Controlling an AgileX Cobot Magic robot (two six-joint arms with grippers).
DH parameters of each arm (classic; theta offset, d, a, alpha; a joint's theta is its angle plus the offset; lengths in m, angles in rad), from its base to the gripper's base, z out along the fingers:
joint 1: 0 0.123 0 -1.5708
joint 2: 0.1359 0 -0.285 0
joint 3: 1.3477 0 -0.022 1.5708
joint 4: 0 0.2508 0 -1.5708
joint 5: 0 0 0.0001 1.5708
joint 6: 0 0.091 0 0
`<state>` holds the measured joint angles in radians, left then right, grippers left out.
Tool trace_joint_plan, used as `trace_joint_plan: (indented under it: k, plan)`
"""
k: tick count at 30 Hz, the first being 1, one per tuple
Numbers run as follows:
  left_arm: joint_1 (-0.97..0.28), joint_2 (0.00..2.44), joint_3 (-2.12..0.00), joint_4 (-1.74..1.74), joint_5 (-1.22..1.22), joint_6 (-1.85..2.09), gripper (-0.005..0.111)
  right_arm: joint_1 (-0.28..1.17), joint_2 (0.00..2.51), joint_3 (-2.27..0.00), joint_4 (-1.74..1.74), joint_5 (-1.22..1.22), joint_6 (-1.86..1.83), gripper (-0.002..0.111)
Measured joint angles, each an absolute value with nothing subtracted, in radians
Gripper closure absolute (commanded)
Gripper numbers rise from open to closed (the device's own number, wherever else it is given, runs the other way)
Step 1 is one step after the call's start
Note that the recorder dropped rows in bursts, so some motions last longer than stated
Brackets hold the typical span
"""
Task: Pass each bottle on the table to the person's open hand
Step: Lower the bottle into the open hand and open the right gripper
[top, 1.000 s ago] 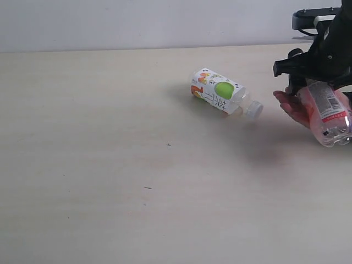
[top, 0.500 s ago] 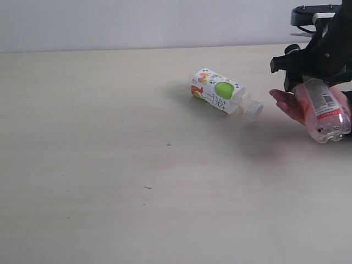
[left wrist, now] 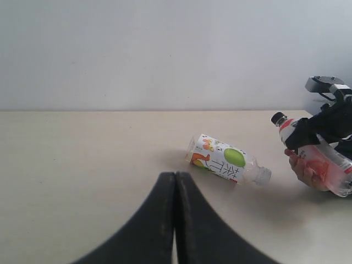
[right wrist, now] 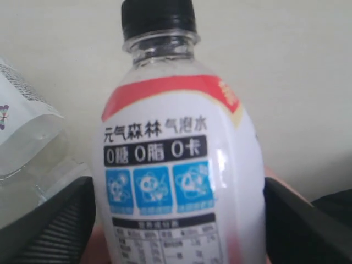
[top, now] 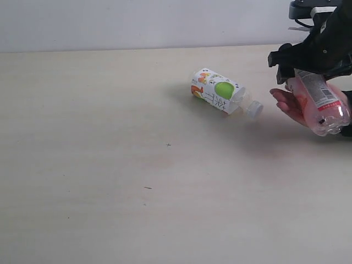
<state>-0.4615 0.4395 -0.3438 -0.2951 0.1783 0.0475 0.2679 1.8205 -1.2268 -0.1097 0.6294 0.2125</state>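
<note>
The red-and-white bottle [top: 320, 104] with a black cap [right wrist: 158, 16] lies slanted across the person's open hand [top: 290, 107] at the table's right edge. My right gripper [top: 301, 72] is open around it from above, with a black finger on each side of its label [right wrist: 170, 181]. A green-apple bottle [top: 221, 93] lies on its side on the table [top: 110, 165], its cap end towards the hand. My left gripper [left wrist: 175, 181] is shut with nothing in it, high over the table and well short of that bottle [left wrist: 225, 164]. The other two bottles are out of view.
The right arm's black body [top: 324, 38] hangs over the table's back right corner. A pale wall [top: 137, 22] runs behind the table's far edge. Tiny dark specks [top: 168, 144] mark the tabletop.
My right gripper has moved up and a little left with the red-and-white bottle, which now lies flatter over the hand. The green-apple bottle has not moved.
</note>
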Motion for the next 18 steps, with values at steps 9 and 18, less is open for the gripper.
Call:
trace_joint_plan:
  k: [9, 18]
  plan:
    - [-0.461, 0.440, -0.344, -0.295, 0.178, 0.048, 0.106, 0.268, 1.820, -1.227, -0.110, 0.635, 0.198, 0.016]
    - [-0.461, 0.440, -0.344, -0.295, 0.178, 0.048, 0.106, 0.268, 1.787, -1.273, -0.106, 0.643, 0.138, 0.016]
